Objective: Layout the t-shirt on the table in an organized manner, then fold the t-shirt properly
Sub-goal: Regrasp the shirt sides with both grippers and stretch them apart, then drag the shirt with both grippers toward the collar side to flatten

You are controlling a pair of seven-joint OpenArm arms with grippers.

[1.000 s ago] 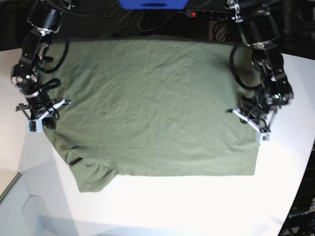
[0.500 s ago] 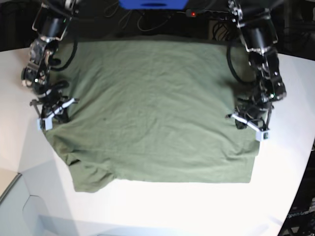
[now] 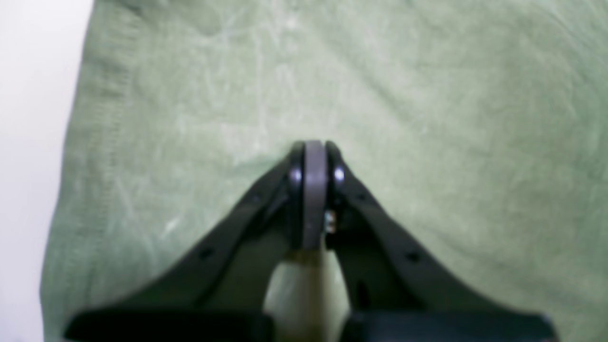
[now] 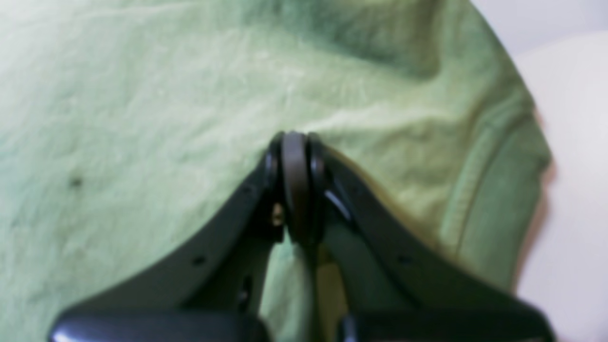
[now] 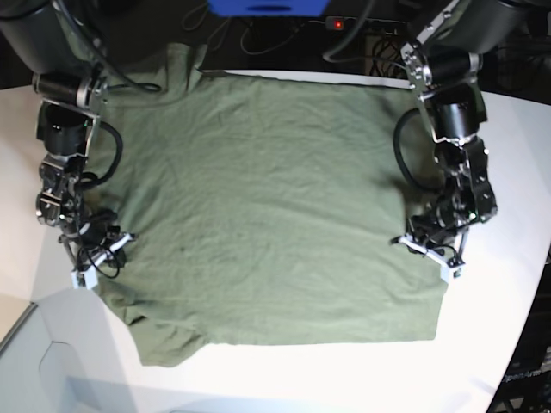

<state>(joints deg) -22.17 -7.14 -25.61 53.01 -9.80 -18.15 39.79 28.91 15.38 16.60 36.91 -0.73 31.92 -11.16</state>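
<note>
The olive-green t-shirt [image 5: 258, 206] lies spread flat on the white table [image 5: 344, 379], with a rumpled sleeve [image 5: 164, 344] at its near left corner. My left gripper [image 5: 428, 249] is shut on the shirt's right edge; in the left wrist view its jaws [image 3: 313, 147] are pressed together over the cloth [image 3: 427, 95]. My right gripper [image 5: 99, 262] is shut on the shirt's left edge. The right wrist view shows those jaws [image 4: 294, 137] closed on wrinkled fabric, with a hemmed sleeve [image 4: 498, 190] to their right.
A blue object [image 5: 267, 7], a power strip with a red light [image 5: 337, 23] and cables sit behind the table's far edge. The table's curved rim runs close by at the right [image 5: 525, 284], and a grey stepped corner [image 5: 26, 361] lies at the lower left.
Both grippers have moved toward the near edge of the table, dragging the shirt with them. The shirt's far edge has come onto the table, and its near hem lies lower.
</note>
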